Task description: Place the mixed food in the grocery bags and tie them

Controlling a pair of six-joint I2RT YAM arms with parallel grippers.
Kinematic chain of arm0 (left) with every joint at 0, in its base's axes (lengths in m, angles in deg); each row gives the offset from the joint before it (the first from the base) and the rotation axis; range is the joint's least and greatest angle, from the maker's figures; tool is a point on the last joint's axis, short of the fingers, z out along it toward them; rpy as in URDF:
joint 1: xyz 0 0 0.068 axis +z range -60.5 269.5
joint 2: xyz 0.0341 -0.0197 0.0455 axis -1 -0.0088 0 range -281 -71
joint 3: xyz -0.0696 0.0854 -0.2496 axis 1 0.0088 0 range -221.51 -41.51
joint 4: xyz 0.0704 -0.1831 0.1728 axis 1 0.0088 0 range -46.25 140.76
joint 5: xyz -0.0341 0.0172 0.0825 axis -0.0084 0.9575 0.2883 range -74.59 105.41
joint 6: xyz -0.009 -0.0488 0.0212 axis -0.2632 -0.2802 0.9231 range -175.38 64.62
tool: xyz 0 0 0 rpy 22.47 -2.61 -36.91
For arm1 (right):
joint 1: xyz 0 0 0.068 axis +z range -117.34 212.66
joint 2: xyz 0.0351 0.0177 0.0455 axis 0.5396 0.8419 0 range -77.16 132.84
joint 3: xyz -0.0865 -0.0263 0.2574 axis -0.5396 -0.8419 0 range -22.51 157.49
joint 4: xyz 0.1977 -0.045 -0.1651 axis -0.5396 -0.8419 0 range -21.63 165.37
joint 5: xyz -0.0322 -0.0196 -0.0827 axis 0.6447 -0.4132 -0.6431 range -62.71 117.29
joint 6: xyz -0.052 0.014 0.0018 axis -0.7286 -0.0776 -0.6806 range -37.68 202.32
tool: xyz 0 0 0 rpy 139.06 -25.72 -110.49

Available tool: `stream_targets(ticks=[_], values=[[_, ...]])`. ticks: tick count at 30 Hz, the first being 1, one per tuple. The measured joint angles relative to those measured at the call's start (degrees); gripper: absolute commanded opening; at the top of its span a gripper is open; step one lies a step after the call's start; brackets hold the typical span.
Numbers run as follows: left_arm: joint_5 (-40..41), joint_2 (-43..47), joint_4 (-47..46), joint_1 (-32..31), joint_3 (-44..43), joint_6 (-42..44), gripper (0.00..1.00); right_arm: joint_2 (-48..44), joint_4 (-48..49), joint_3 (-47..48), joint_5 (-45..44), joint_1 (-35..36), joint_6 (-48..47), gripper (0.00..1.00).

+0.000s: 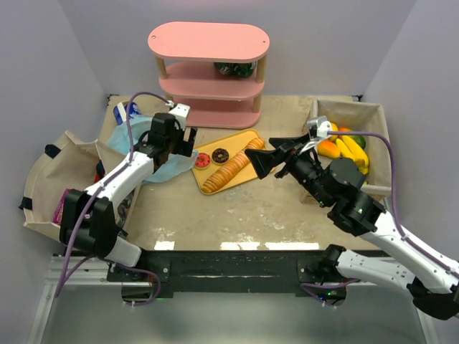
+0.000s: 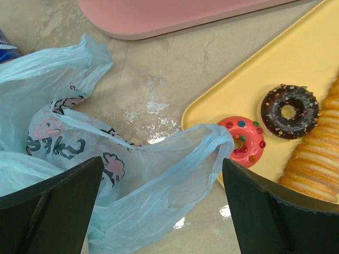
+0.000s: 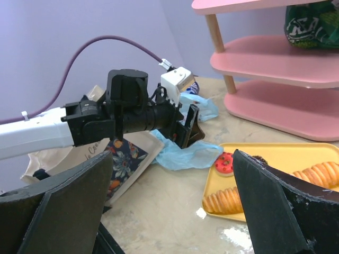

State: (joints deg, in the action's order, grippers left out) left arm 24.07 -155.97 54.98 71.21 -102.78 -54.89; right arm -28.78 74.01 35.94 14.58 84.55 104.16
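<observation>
Getting the grocery bag point(image 2: 69, 132) open looks like the step in hand. It lies crumpled and flat on the counter point(image 2: 185, 69), its cartoon print facing up, and one loop handle point(image 2: 212, 142) reaches the edge of the yellow tray point(image 2: 296, 58), touching or overlapping the pink doughnut point(image 2: 242, 142). The left claw point(image 1: 186, 137) hovers right over the bag with its jaws spread wide, gripping nothing. The right claw point(image 1: 259, 162) is equally wide open and empty, and sits high up at the tray's right end. To do this well, the left claw probably wants to drop onto that handle and pinch a single layer of film, so the mouth gapes when lifted instead of staying sealed. The thin plastic will likely slide and bunch, so a slow close suits it. The chocolate-glazed doughnut point(image 2: 289, 111) sits just beside the sliced loaf point(image 2: 318, 164), so the right claw should approach it from the loaf-free side. The bananas point(image 1: 353, 149) wait in the wicker basket point(image 1: 373, 115), well apart.
</observation>
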Motion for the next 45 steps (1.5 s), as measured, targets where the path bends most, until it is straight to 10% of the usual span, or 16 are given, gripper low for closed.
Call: stream_targets(ticks=[12, 16, 18, 37, 45], values=[[-5.6, -9.4, -1.1, 2.1, 0.2, 0.6, 0.94, -3.2, -5.3, -0.9, -3.1, 0.0, -0.1, 0.99], [-8.3, -11.5, -1.5, 2.6, 0.0, 0.7, 0.19, -3.7, -5.3, -0.9, -3.9, 0.0, -0.1, 0.99], [-9.4, -12.9, -0.9, 3.0, -0.3, 1.0, 0.00, -3.7, -5.5, -0.9, -4.3, 0.0, -0.1, 0.99], [-11.8, 27.0, -8.6, 3.7, -4.0, 3.8, 0.00, 1.0, -7.6, -0.9, -5.9, 0.0, 0.0, 0.99], [-32.6, 34.4, -9.2, 3.7, -0.3, 3.0, 0.00, 1.4, -11.2, 0.7, -7.6, 0.0, 1.8, 0.99]])
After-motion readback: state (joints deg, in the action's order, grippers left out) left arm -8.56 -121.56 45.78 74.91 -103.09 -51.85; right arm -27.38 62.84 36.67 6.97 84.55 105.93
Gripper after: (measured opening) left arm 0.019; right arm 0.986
